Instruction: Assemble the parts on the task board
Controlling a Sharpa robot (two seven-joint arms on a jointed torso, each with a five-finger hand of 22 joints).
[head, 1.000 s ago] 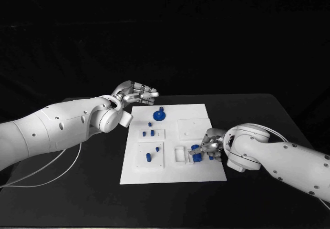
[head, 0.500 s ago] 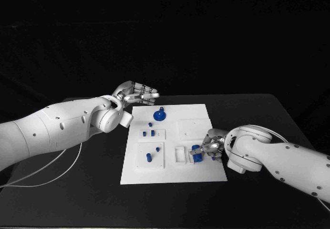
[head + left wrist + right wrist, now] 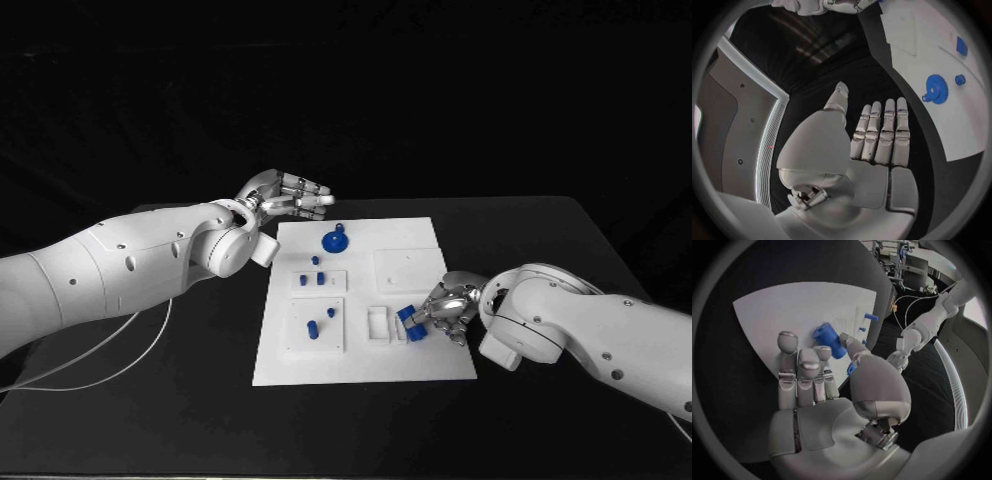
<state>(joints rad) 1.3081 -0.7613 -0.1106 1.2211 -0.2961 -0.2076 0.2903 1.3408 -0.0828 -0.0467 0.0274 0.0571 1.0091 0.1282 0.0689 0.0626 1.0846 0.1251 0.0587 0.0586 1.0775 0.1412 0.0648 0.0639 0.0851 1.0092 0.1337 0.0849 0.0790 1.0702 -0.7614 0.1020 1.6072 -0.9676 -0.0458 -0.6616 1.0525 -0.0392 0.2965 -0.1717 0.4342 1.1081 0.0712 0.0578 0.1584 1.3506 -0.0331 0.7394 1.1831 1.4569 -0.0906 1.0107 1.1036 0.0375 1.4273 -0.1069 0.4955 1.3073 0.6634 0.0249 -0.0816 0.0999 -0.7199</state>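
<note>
We have our right hand (image 3: 449,311) low over the task board (image 3: 361,362) at about four o'clock from its centre. Its fingertips (image 3: 822,353) touch a blue cylinder part (image 3: 829,340), whose long axis runs roughly eleven-to-five across the board; whether they actually grip it we cannot tell. Our left hand (image 3: 289,197) hovers off the board's eleven o'clock corner, fingers loosely spread and holding nothing, much farther from the part.

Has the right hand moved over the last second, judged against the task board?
Yes. The right hand has turned slightly, staying at about the same spot over the task board.
</note>
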